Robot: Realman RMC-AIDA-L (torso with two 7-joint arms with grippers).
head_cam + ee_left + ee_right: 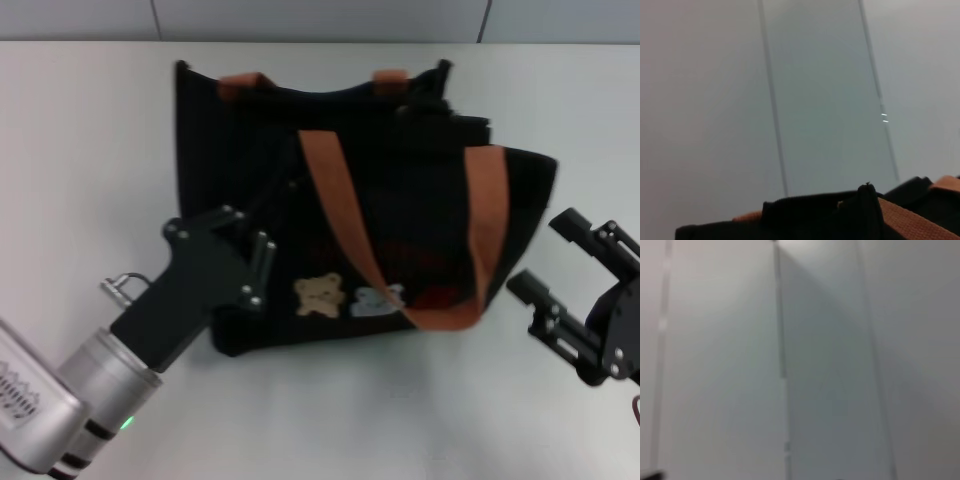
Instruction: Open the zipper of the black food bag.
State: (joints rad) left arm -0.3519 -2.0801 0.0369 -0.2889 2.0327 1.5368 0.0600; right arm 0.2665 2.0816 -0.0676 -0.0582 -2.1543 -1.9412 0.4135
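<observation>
1. Zipper (330, 95) runs left-right along the top of the bag (400, 200), at its far edge, mid-table.
2. Left gripper (245, 245) touches the bag's near-left face, nearer the zipper; it is nearly closed.
3. Right gripper (545, 255) hangs spread, just beside the bag's right end.

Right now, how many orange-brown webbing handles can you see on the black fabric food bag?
2: one orange-brown webbing handle loops down the black fabric food bag's front; the other handle only peeks above its far top edge, mostly hidden.

Black food bag (400, 200) upright, zipper (810, 198) seemingly open.
</observation>
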